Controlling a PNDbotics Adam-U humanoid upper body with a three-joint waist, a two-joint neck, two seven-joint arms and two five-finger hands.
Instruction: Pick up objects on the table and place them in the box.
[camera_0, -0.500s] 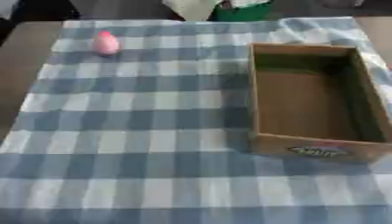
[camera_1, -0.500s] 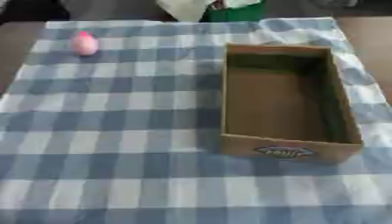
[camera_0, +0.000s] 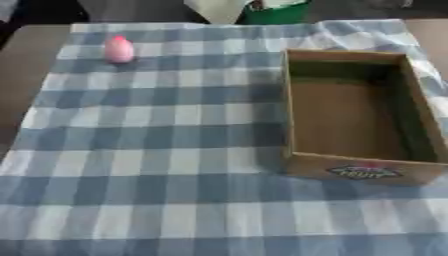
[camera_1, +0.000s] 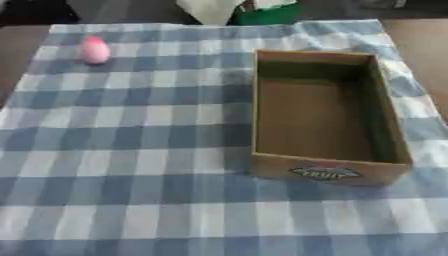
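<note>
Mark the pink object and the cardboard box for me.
pink object (camera_0: 119, 49), left eye view, middle of its body.
cardboard box (camera_0: 363, 172), left eye view, near wall by the label.

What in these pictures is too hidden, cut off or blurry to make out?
- Robot's hands: neither shows in either eye view.
- Small pink rounded object on the blue-and-white checked cloth: too blurred to identify.
- Label on the brown cardboard box: its print is blurred, unreadable.
- Green container and pale object at the far edge: cut off by the top of both views.
</note>
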